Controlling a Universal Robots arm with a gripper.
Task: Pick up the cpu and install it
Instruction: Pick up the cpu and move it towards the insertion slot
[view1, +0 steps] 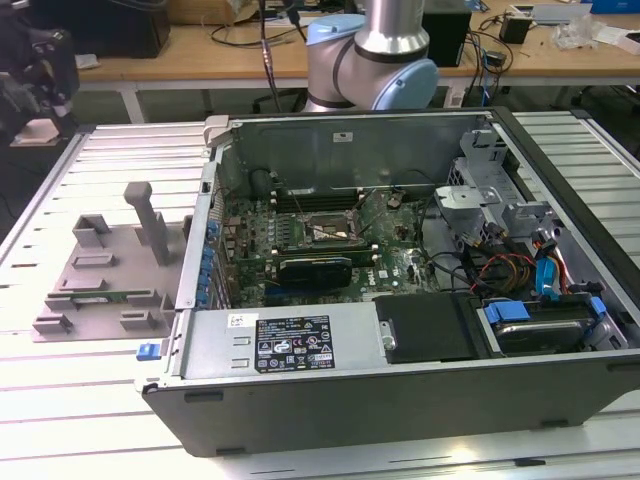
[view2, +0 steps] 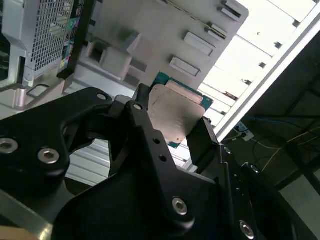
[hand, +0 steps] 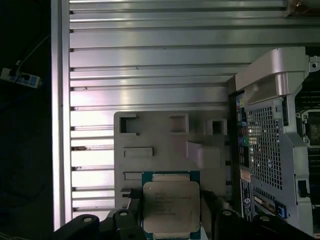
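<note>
Item: cpu (hand: 171, 205), a small flat square chip with a pale metal lid on a green board. It is sitting between the fingers (view2: 202, 140) of the gripper (view2: 173, 114), lid turned toward both wrist cameras. Tool state: the gripper is clenching the chip by two opposite edges, one black finger on each side; the lid is showing bare between them. Location: the chip is hanging over the grey tray (hand: 160, 135) and appears lifted clear of it rather than resting in a recess. The tray is lying on the slatted metal table (hand: 150, 65), just beside the open computer case (view1: 400, 385), on the exterior view's left of it. Inside the case, the square socket (view1: 322, 232) in the middle of the board is looking empty, so by judgement the chip is picked up but not yet installed. Handling, by judgement: the chip is likely weighing very little and staying stiff under grip; the polished lid is probably offering a slippery surface; the underside, hidden here, is likely carrying delicate contacts. The thin edges of the green board are therefore serving as the sound place to hold, with light, even pressure and the chip kept level.
</note>
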